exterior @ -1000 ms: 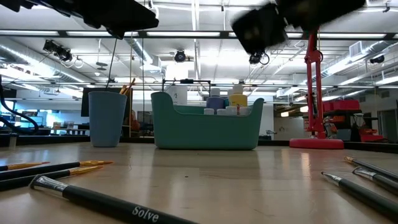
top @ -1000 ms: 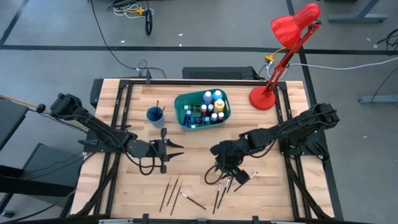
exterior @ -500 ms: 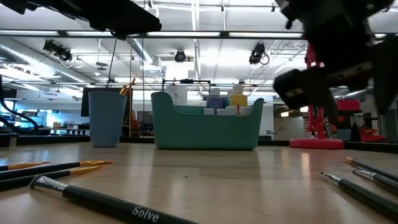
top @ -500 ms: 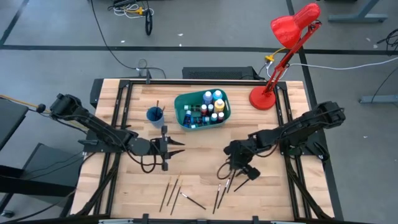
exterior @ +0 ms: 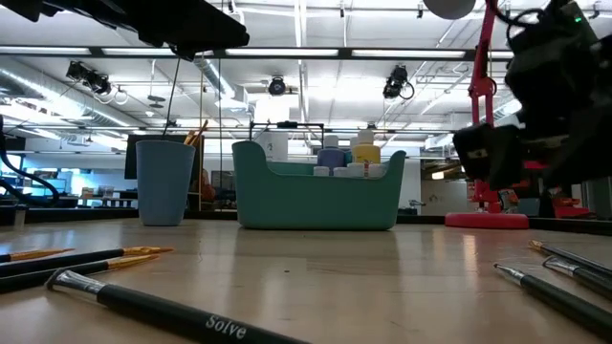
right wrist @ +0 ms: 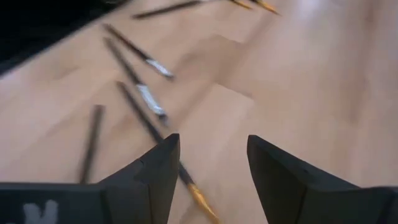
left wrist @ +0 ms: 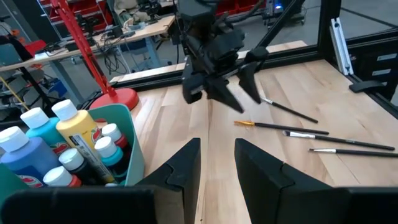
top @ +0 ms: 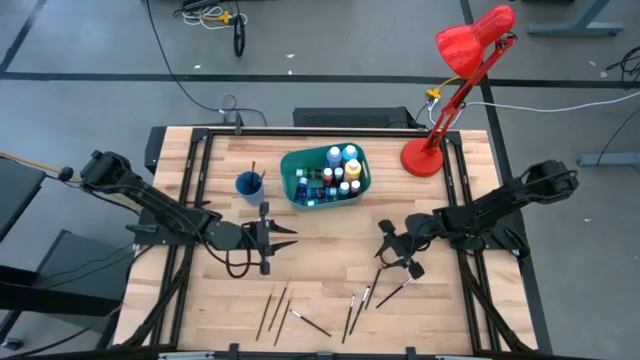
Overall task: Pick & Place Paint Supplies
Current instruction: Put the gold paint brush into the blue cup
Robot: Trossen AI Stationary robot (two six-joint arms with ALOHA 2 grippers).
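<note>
Several thin dark-handled brushes (top: 350, 312) lie flat on the wooden table near its front edge; they also show as brushes (left wrist: 323, 134) in the left wrist view. Paint bottles (top: 340, 172) stand in the teal bin (top: 295, 190) at the back. My right gripper (top: 384, 245) hangs open above the table, right of centre, just behind the right-hand brushes; one brush (right wrist: 152, 130) lies on the wood below its fingers. My left gripper (top: 290, 240) hovers open and empty left of centre, pointing toward the right arm.
A small blue cup (top: 249, 184) holding a brush stands left of the bin. A red desk lamp (top: 425, 155) has its base at the back right corner. Bare wood lies between the two grippers and in front of the bin.
My right gripper has drawn back toward the table's right edge and sunk lower, tipping its fingers up nearer to level and staying open. The brushes lie where they were.
</note>
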